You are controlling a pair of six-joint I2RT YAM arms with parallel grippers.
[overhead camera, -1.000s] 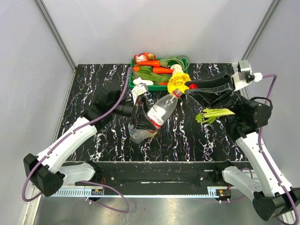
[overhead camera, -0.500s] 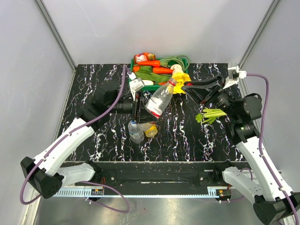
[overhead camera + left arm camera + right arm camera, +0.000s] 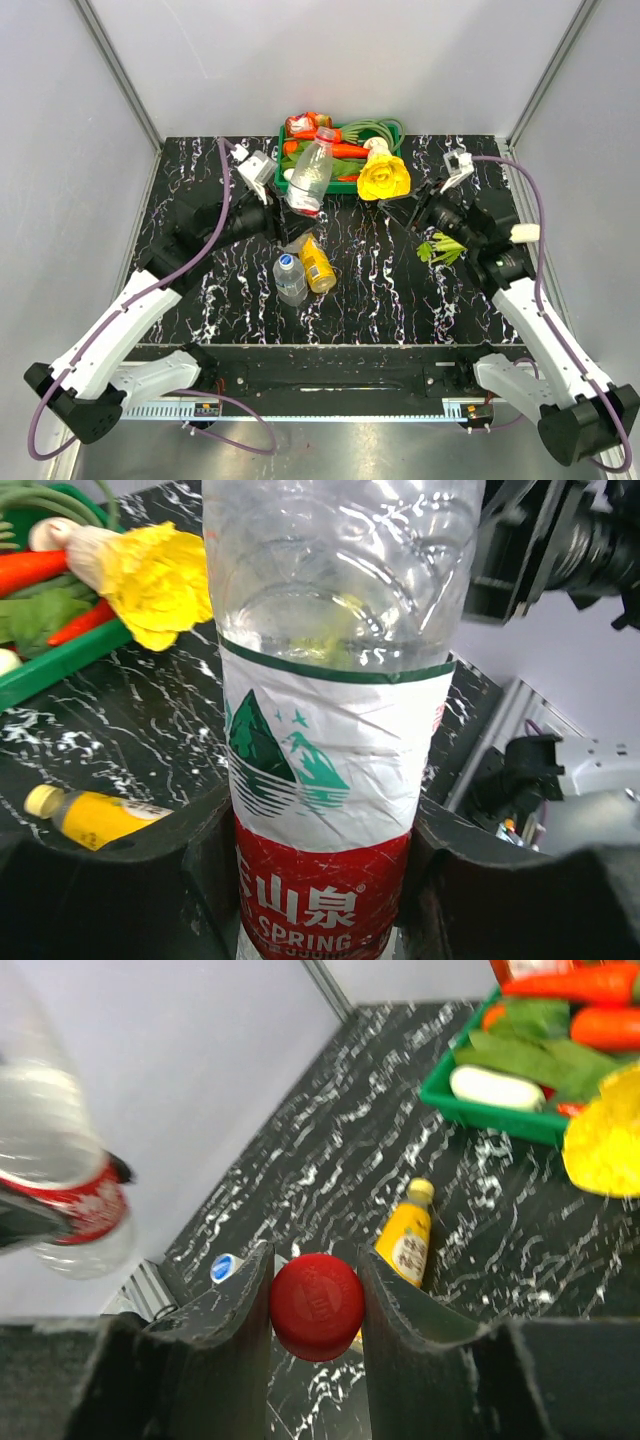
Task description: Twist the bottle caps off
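Nearest the arm bases, on the black marbled table (image 3: 400, 295), a small clear bottle (image 3: 291, 282) wears its blue cap (image 3: 287, 262). Whether it stands or lies cannot be told from above. Just beside it, on its right, an orange-yellow juice bottle (image 3: 319, 267) lies on its side, with its yellow cap (image 3: 304, 243) pointing toward the far side. A bunch of green stalks (image 3: 443, 246) lies on the table to the right, close under the right arm. A little farther back, the right gripper (image 3: 316, 1295) hangs above the table with its two fingers pressed against the sides of the red cap (image 3: 316, 1308), pinching it. The cap is off its bottle and well apart from it. On the left, the left gripper (image 3: 320, 865) is clamped around the lower part of the red-label bottle (image 3: 309, 172), with one finger on each side of the red band. The bottle is held off the table, tilted so that its neck leans toward the back over the near edge of the tray. Beyond the right gripper, a yellow leafy vegetable (image 3: 384, 178) sits at the front right corner of the green tray (image 3: 345, 186). Carrots (image 3: 345, 151) and green leaves fill the tray at the far edge of the table.
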